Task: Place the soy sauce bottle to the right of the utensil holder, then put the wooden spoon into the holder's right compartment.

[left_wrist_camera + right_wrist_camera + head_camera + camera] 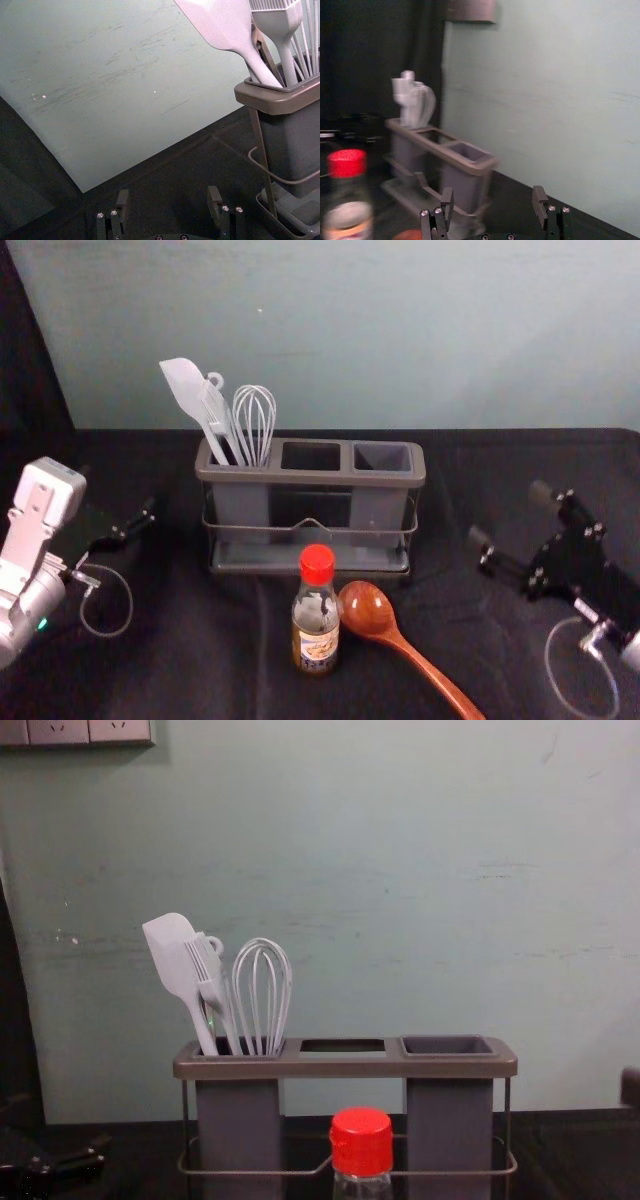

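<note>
- Black cloth [250, 680] covers the table, lightly creased near the front, and runs back to the wall.
- Pale grey-green, the flat wall [400, 330] behind carries faint streaks and a few small white flecks; a row of wall sockets [60, 730] sits high at the chest view's left corner.
- Dark, softly folded drape [427, 50] hangs at the room's left side.
- On the cloth stands the grey plastic utensil holder with a brownish rim and wire frame [310, 477]. Its left compartment holds a white spatula [188, 390], a white brush [205, 965] and a white wire whisk [255, 420].
- The clear soy sauce bottle with a red cap and printed label [317, 625] is upright in front of the holder — around its middle, not at its right.
- Just right of the bottle lies the reddish-brown wooden spoon [368, 608], its handle slanting toward the front right.
- The left gripper [117, 491] is left of the holder, fingers spread.
- The right gripper [511, 515] is right of the holder — fingers also spread, holding nothing.
</note>
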`<move>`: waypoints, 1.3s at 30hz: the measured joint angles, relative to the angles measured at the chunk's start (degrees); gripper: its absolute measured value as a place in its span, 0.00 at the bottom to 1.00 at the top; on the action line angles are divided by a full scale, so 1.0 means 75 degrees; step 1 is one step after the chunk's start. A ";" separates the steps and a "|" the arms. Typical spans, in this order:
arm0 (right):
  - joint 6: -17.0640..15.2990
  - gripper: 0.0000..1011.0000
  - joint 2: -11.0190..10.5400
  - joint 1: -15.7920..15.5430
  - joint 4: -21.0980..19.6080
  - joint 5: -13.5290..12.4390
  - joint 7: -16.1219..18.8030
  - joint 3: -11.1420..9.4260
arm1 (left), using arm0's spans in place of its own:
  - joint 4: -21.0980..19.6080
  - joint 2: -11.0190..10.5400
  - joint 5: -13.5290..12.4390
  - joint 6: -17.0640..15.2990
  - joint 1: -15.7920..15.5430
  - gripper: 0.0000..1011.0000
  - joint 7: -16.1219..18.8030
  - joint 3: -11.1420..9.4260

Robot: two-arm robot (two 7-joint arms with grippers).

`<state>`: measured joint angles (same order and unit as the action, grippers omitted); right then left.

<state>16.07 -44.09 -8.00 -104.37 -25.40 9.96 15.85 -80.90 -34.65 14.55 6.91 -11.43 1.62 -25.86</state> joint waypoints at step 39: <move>-0.1507 0.99 0.1277 0.2145 0.1073 -0.0344 0.3467 0.1617 | 0.0000 0.0000 0.0000 0.0000 0.0000 1.00 0.0000 0.0000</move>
<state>4.76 -34.51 8.09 -96.33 -27.97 35.96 27.98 -80.90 -34.65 14.55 6.90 -11.43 1.62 -25.86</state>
